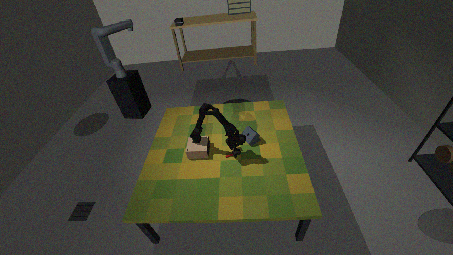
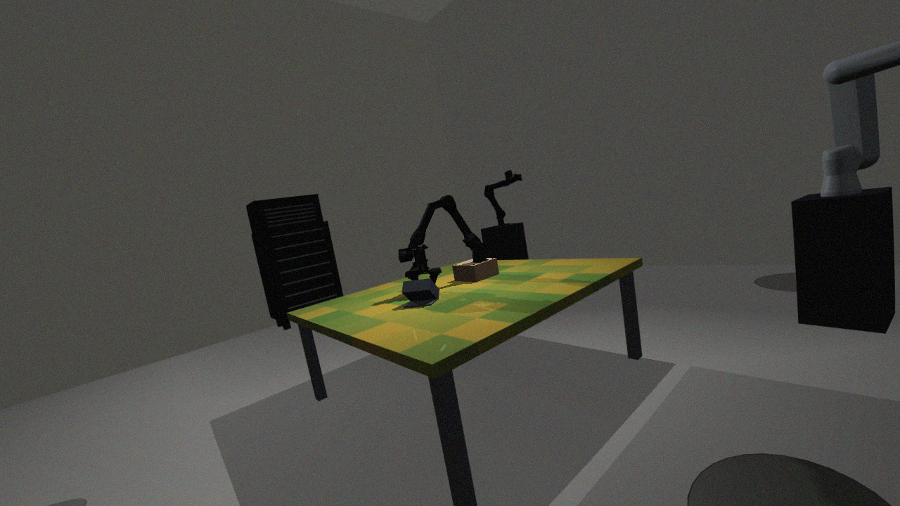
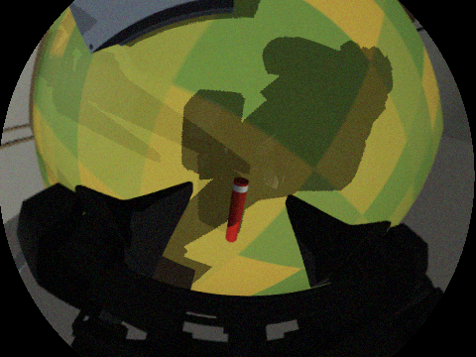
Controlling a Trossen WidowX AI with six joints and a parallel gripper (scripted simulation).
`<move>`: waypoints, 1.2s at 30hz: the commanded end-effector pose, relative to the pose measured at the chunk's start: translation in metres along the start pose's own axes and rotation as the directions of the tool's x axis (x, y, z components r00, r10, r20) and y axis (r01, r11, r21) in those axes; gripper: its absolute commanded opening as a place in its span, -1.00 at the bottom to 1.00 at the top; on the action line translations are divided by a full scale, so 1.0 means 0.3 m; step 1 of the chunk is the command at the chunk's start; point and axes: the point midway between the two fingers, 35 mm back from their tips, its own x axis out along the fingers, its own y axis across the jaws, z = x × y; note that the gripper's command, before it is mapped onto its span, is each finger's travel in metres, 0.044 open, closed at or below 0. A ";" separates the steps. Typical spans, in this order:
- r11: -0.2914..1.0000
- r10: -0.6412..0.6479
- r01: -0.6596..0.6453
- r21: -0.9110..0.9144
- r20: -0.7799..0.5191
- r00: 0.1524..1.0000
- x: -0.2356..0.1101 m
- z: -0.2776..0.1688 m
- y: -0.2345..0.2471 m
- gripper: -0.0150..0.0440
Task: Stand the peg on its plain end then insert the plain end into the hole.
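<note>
The red peg lies flat on the checkered table, its white band at the far end in the wrist view. My gripper is open, low over the table, with one finger on each side of the peg and not touching it. The grey sloped panel stands just beyond the gripper. Its hole shows as a dark dot in the top view and is out of the wrist view.
The arm's tan base block stands left of the peg. A grey arm on a black pedestal, a wooden shelf and a dark rack stand off the table.
</note>
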 end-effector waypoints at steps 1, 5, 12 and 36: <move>1.000 0.000 0.000 -0.003 -0.005 1.000 0.022 -0.006 0.004 1.00; 1.000 0.000 0.000 -0.003 -0.005 1.000 0.030 -0.007 0.005 0.91; 1.000 0.000 0.000 -0.003 -0.005 1.000 0.030 -0.007 0.005 0.29; 1.000 0.000 0.000 -0.003 -0.005 1.000 0.030 -0.007 0.005 -0.32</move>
